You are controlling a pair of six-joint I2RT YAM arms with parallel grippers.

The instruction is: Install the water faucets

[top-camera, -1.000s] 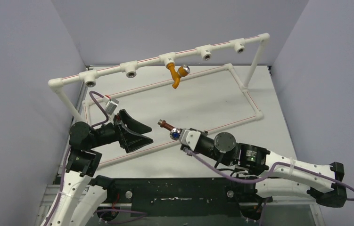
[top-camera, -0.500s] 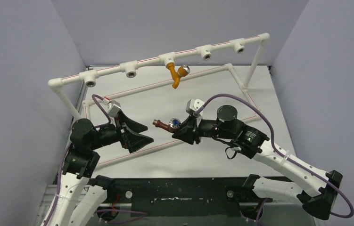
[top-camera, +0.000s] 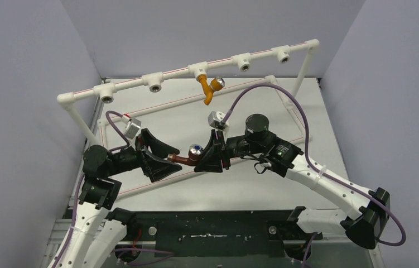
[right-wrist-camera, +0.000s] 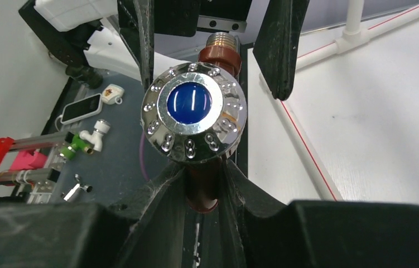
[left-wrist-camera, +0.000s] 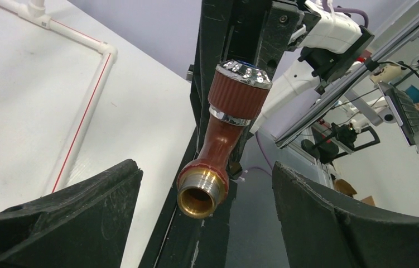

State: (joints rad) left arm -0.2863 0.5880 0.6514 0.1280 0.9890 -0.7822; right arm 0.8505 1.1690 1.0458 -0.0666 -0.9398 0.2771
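Observation:
The orange-yellow faucet (top-camera: 208,89) hangs from the middle socket (top-camera: 198,71) of the raised white pipe rail. My right gripper (top-camera: 210,157) is shut on the dark red-brown faucet (top-camera: 184,158) and holds it in the air, threaded end pointing left. In the right wrist view its silver knob with a blue cap (right-wrist-camera: 193,111) stands just above the closed gripper (right-wrist-camera: 204,192). My left gripper (top-camera: 165,159) is open. In the left wrist view the faucet (left-wrist-camera: 224,134) sits between the spread gripper (left-wrist-camera: 204,209), touching neither finger.
The rail carries empty T-shaped sockets at left (top-camera: 106,94), left-centre (top-camera: 154,84), right-centre (top-camera: 244,61) and right (top-camera: 282,54). A white pipe loop with a red line (top-camera: 302,135) lies on the table under both grippers. Grey walls close in on left, right and back.
My right arm has swung up and to the left with the red-brown faucet, bringing its threaded end between the open left fingers. The left gripper shifted only slightly.

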